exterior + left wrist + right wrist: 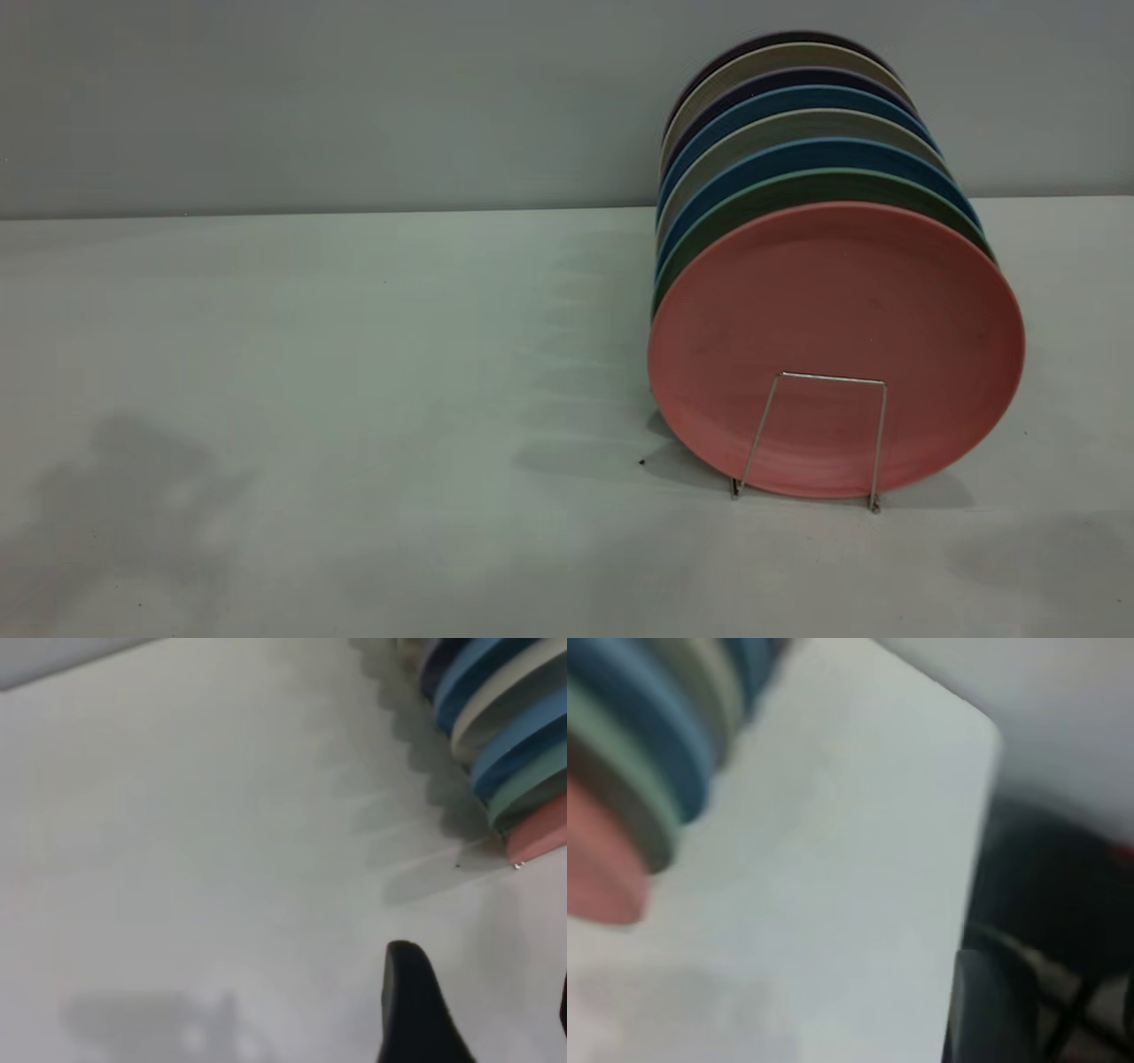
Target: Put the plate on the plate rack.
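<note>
The salmon-pink plate stands upright on edge at the front of a row of plates on the right of the table. The plate rack's front wire loop stands just in front of its lower part. The pink plate's edge also shows in the left wrist view and the right wrist view. No arm shows in the exterior view. My left gripper is open and empty over bare table to the left of the plates. My right gripper is open and empty near the table's edge to the right of the plates.
Behind the pink plate stand a teal-green plate, blue plates and several more. A grey wall rises behind the table. The table's edge is close to my right gripper, with dark floor beyond it.
</note>
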`<state>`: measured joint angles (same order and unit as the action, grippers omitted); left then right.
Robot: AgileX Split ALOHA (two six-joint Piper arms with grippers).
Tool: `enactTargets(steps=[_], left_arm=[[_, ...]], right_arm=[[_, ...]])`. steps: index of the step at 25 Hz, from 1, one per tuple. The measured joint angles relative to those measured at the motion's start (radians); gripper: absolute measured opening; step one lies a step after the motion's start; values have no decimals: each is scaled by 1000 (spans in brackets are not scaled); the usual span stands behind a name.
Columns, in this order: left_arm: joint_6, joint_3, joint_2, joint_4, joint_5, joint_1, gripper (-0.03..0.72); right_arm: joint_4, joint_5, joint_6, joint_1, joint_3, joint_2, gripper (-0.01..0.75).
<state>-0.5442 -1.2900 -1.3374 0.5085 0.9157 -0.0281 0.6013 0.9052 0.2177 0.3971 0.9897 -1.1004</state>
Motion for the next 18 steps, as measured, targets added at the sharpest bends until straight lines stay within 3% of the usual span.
enactTargets(steps=[8,18], left_arm=[[173,183,405,-195,25,0,414],[300,397,830,-299,101,0,414]], right_arm=[[-144,130,-21,0,-10,249,385],[-323,208,-90,0,-292,579,372]])
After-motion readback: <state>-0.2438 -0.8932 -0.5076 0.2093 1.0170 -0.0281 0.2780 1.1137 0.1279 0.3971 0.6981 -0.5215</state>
